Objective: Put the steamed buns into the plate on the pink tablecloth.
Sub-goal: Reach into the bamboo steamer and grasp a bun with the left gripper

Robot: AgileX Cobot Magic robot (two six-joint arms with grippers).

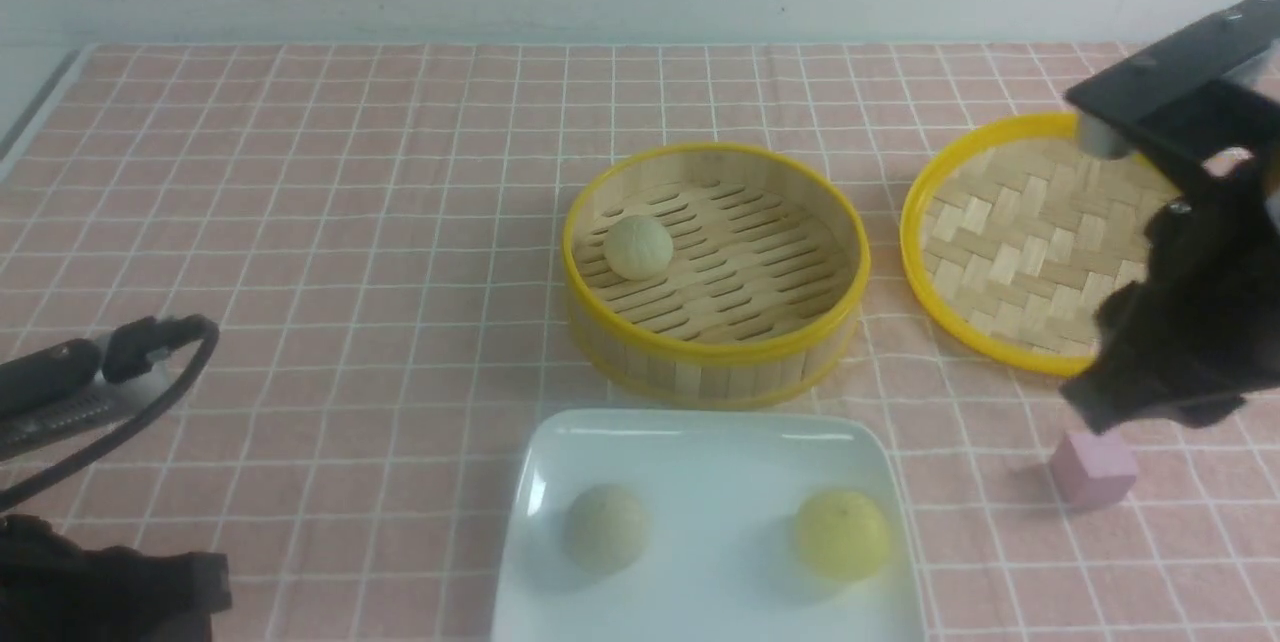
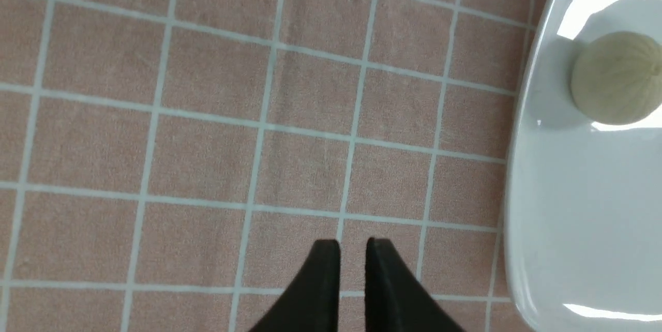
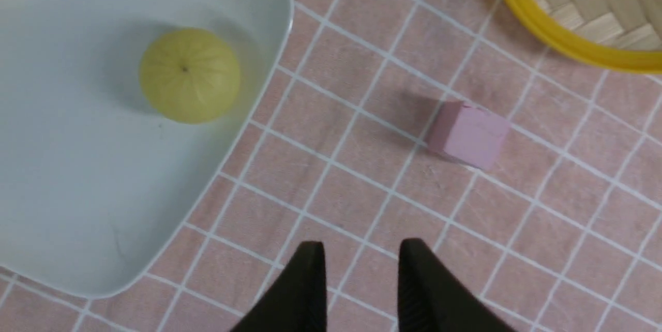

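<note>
Two claws hold nothing: the left claw (image 2: 352,243) slightly open, the right claw (image 3: 361,245) wider, the plate's (image 1: 720,592) near edge cut off.

A round bamboo steamer basket with a yellow rim (image 1: 717,352) stands on the pink cloth with a white grid (image 1: 330,252), one pale beige, dome-shaped bun (image 1: 638,247) inside. Nearer, a glossy white square plate (image 1: 720,612) bears a beige-grey bun (image 1: 606,528) on its left and a yellow, dome-shaped bun (image 1: 843,535) on its right. A yellow-rimmed woven bamboo lid (image 1: 1020,242) lies partly behind the black right arm (image 1: 1200,292), near a small pink cube (image 1: 1094,468).
</note>
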